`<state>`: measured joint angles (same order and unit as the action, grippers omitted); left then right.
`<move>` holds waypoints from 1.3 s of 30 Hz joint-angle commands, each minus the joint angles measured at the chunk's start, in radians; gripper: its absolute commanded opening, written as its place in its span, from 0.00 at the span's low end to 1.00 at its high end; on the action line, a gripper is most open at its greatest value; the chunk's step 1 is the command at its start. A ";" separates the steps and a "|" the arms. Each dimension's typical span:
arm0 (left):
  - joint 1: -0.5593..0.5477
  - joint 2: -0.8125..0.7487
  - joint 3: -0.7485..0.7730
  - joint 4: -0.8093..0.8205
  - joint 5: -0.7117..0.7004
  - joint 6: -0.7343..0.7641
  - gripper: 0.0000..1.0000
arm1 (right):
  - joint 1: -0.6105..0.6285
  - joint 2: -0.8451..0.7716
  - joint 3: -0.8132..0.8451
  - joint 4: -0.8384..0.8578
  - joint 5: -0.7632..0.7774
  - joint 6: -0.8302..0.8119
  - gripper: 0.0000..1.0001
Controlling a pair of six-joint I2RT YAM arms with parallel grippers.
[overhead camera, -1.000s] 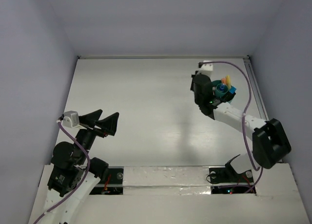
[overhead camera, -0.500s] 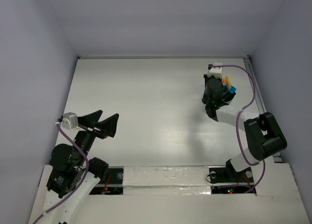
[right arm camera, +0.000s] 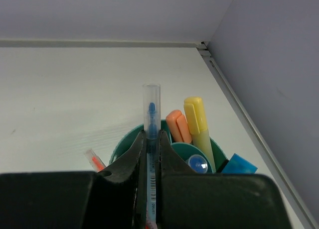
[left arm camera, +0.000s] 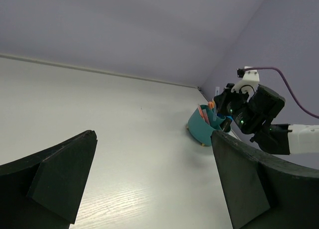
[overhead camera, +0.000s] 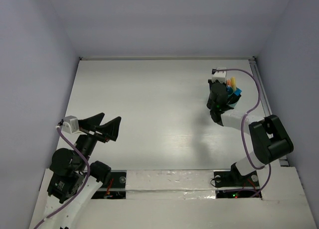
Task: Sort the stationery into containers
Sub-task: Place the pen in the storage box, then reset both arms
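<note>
The teal cup stands near the back right corner; it also shows in the top view and the left wrist view. It holds a yellow highlighter, an orange marker, a blue-capped pen, a blue item and an orange pen. My right gripper is shut on a clear blue pen, held upright over the cup's near rim. My left gripper is open and empty at the near left, raised off the table.
The right wall and a metal rail run close beside the cup. The back wall edge is behind it. The right arm's purple cable loops over the cup's right side.
My right gripper has swung right from the cup's left side to over the cup with the blue pen in it. In the last half second it moved a little. The left arm is nearly still.
</note>
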<state>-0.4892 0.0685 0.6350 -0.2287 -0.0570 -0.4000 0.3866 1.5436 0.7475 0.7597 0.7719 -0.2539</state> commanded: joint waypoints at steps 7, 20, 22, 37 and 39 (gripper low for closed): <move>-0.005 -0.024 0.019 0.046 0.000 0.001 0.99 | 0.003 -0.028 -0.054 0.000 0.056 0.053 0.00; -0.014 -0.019 0.018 0.046 -0.001 0.003 0.99 | 0.003 -0.201 -0.068 -0.166 -0.006 0.218 0.66; -0.014 -0.012 0.019 0.046 -0.004 0.001 0.99 | 0.003 -0.256 -0.048 -0.253 -0.042 0.252 0.69; 0.026 0.088 0.017 0.068 0.022 0.004 0.99 | 0.003 -0.749 0.047 -0.687 -0.745 0.659 1.00; 0.026 0.105 0.018 0.077 0.020 0.006 0.99 | 0.003 -0.816 0.050 -0.717 -0.784 0.688 1.00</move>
<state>-0.4713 0.1425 0.6350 -0.2218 -0.0536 -0.4007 0.3866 0.7959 0.7570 0.1230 0.1627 0.3607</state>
